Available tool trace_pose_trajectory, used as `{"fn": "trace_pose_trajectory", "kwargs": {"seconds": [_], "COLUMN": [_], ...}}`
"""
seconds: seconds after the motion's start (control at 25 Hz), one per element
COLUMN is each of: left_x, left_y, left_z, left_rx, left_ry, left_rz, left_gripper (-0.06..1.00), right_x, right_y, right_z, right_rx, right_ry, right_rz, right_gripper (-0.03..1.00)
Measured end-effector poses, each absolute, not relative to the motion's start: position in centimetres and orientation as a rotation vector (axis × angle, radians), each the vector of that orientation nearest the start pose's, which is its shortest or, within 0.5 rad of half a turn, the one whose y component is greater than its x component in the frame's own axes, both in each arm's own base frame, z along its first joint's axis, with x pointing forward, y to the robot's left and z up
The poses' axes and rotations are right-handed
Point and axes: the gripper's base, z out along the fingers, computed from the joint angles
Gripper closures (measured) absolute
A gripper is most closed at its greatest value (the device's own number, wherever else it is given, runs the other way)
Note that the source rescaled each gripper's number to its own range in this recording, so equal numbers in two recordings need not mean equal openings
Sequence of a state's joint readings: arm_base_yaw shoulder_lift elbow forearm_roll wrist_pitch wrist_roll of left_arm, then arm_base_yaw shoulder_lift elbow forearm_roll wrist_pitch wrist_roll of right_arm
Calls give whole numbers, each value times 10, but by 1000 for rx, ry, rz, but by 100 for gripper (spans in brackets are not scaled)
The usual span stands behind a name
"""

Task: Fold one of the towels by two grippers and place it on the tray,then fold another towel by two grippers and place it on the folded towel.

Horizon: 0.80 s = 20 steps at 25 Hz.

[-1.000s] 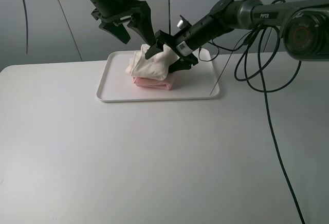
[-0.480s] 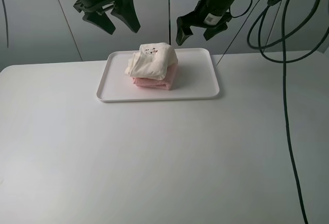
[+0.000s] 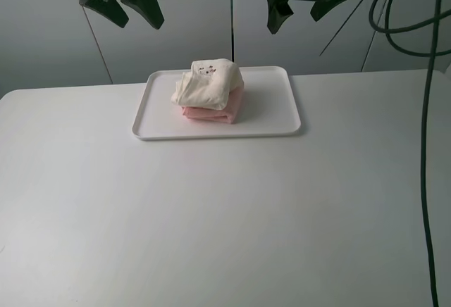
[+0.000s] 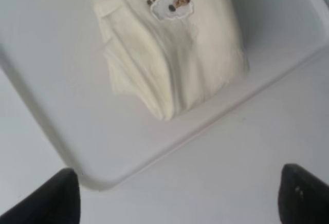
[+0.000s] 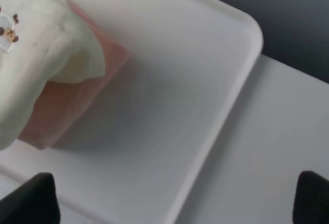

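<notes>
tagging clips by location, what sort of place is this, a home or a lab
Most likely a lab or robot test bench, not a home. A bare white table holds only a white tray with two folded towels, two black robot arms hang above it trailing loose cables, and plain grey wall panels stand behind.

1. Left hand (image 3: 132,13): raised high at the upper left of the overhead view, fingers pointing down, spread wide apart, nothing between them.
2. Right hand (image 3: 299,8): raised high at the upper right, fingers pointing down, likewise spread wide and empty.
3. Both hands well apart from each other.
4. Wrist views: only dark fingertips (image 4: 49,198) show at the frame corners.
</notes>
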<state>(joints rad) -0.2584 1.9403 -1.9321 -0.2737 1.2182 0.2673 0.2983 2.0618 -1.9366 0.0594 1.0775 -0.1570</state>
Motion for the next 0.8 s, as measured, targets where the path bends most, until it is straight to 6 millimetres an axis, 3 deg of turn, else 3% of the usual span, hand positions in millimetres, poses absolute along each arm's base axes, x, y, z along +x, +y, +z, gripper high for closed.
{"fn": "trace_pose_trajectory", "kwargs": {"seconds": [0.16,0.28,0.44,0.56,0.8], "left_x": [382,358,314,278,215], "left_y": [-100,-73,-43,-36,-33], "left_z": [334,324,332,340,346], "left_rx": [563,469,358,334,298], "left_ry": [2657,2670,2597,2551,2503], "left_rz": [-351,-318,-265,-249,-255], "left_gripper": [-5,-5,-5,-5,-5], "right_x": [394,344,265,213,131], "right_y": [121,101,77,61,36], "right_z": [282,285,300,311,322], "right_rx": [-559,-511,-433,-410,-385], "right_ry": [2626,2596,2522,2486,2419], "right_rz": [48,-2,26,45,57], "right_gripper": [-1,-1,-1,-3,-3]}}
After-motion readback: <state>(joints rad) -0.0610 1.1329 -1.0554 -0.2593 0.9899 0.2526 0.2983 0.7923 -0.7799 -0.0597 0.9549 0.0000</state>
